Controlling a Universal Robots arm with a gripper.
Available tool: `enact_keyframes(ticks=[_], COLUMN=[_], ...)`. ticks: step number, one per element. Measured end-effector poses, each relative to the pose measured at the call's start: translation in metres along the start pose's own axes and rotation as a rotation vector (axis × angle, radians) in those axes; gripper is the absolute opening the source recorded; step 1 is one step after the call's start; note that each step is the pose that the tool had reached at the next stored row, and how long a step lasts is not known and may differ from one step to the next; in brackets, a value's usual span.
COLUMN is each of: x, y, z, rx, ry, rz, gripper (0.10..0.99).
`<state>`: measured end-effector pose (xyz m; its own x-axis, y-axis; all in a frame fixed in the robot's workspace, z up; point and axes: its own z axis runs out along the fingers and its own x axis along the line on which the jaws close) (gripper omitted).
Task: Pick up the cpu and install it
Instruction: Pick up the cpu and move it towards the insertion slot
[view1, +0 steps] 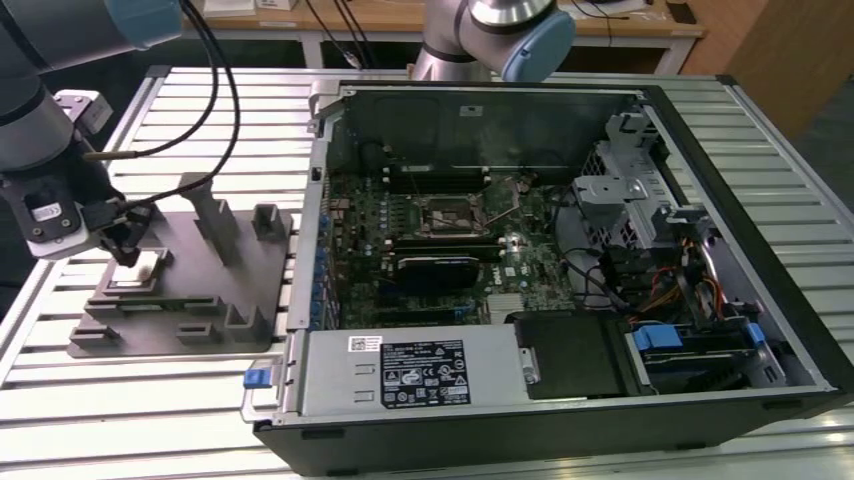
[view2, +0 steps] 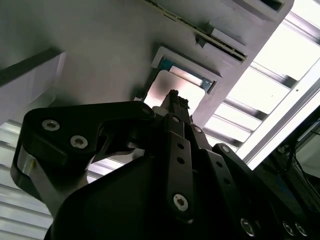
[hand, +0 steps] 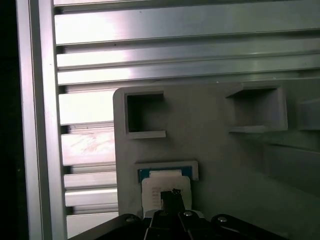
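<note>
**While the cpu (view1: 142, 272) lies in its grey holder, the gripper (view1: 127, 248) hangs right over it**

The gripper is closed; in both wrist views its dark tip (view2: 175, 100) (hand: 172, 195) narrows to one point. That tip sits directly above the cpu, over the middle of the shiny metal top (view2: 165, 85). It is very close, but whether the two touch cannot be told.

The cpu lies flat in a shallow square pocket of the grey fixture block (view1: 187, 300). In the first wrist view a thin blue edge shows along one side of the pale chip (hand: 155, 187). Two empty square recesses sit further along the same block (hand: 210, 135), and upright grey posts rise from it beside the pocket.

The block rests on the ribbed aluminium table (view1: 200, 100), at the exterior view's left. Right beside it, toward the exterior view's right, an open computer case (view1: 747, 200) lies on its side. The black socket (view1: 447, 212) on the board inside has its metal frame around it, and nothing silver shows in it.
</note>
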<state>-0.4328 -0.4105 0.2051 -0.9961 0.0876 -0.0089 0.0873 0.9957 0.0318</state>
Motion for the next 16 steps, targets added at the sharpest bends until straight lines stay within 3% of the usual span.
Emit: enact_keyframes(ticks=[3, 8, 16], x=[-0.0005, -0.0009, -0.0010], y=[-0.0003, -0.0018, -0.0030], z=[0.0025, 0.0029, 0.0051], rx=[0.002, 0.016, 0.017], ry=[0.0002, -0.0006, -0.0007], rz=[0.000, 0.000, 0.000], gripper=[0.106, 0.106, 0.106])
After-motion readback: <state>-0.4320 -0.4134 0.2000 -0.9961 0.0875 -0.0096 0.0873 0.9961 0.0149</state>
